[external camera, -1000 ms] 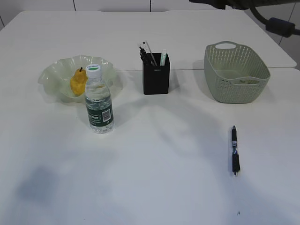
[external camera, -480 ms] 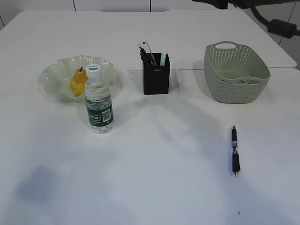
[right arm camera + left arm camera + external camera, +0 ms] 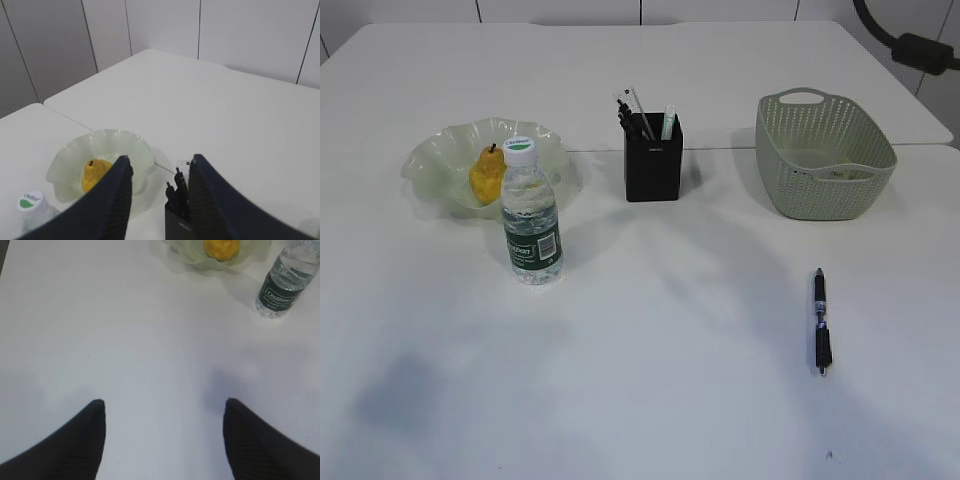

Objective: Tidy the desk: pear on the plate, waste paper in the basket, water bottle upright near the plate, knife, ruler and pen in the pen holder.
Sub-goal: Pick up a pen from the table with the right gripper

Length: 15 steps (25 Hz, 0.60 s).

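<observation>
pen: black pen point(image 3: 820, 322) lies flat on the white table point(image 3: 650, 340) at near right, alone, well apart from every container.
water bottle: clear water bottle point(image 3: 532, 215) stands upright, cap on, dark green label; just in front of the plate, at its near right edge.
plate: pale-green ruffled glass plate point(image 3: 435, 165) at left, behind the bottle.
plate contents: the pear point(image 3: 486, 175), yellow-orange, stem up, rests inside; part hidden by the bottle in the exterior view.
pen holder: black square pen holder point(image 3: 653, 160) at centre, upright, between plate and basket.
pen holder contents: several dark pens, a clear ruler point(image 3: 636, 106) sticking up tilted left, and a slim white-and-green item at the right side; cannot tell whether that one is the knife.
basket: sage-green oval basket point(image 3: 823, 155) at far right, upright.
basket contents: small pale scraps on its floor near the right wall, likely the waste paper point(image 3: 850, 173); too small to be sure.
left gripper: left gripper point(image 3: 165, 412) hovers over bare table, fingers wide apart, nothing between them; plate and bottle far ahead.
right gripper: right gripper point(image 3: 160, 172) is raised high at near right, pointing nearly level toward the pen holder well ahead, fingers partly apart, nothing between them.
</observation>
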{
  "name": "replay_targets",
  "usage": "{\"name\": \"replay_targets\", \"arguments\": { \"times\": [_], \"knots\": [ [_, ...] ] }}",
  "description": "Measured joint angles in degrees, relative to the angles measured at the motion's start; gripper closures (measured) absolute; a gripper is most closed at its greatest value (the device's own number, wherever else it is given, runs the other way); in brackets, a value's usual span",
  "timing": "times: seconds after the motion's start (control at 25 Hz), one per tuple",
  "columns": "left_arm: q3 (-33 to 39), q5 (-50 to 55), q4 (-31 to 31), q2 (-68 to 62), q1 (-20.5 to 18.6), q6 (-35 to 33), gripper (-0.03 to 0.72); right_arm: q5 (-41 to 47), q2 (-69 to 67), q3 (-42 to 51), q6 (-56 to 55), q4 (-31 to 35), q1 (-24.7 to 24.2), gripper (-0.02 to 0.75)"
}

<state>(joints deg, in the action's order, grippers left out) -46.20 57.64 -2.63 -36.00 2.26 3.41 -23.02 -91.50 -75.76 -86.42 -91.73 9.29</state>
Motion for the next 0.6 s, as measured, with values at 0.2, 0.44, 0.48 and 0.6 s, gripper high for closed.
{"name": "replay_targets", "arguments": {
  "times": [0.2,0.44,0.48,0.6],
  "knots": [
    [0.0,0.0,0.0,0.0,0.0,0.0,0.168,3.9,0.0,0.8,15.5,12.0,0.0,0.447],
    [0.0,0.0,0.0,0.0,0.0,0.0,0.167,12.7,0.0,2.2,31.7,26.7,0.0,0.447],
    [0.0,0.0,0.0,0.0,0.0,0.0,0.167,12.9,0.0,2.3,32.2,27.2,0.0,0.447],
    [0.0,0.0,0.0,0.0,0.0,0.0,0.167,13.4,-0.1,2.3,33.2,28.2,0.5,0.448]
  ]
}}
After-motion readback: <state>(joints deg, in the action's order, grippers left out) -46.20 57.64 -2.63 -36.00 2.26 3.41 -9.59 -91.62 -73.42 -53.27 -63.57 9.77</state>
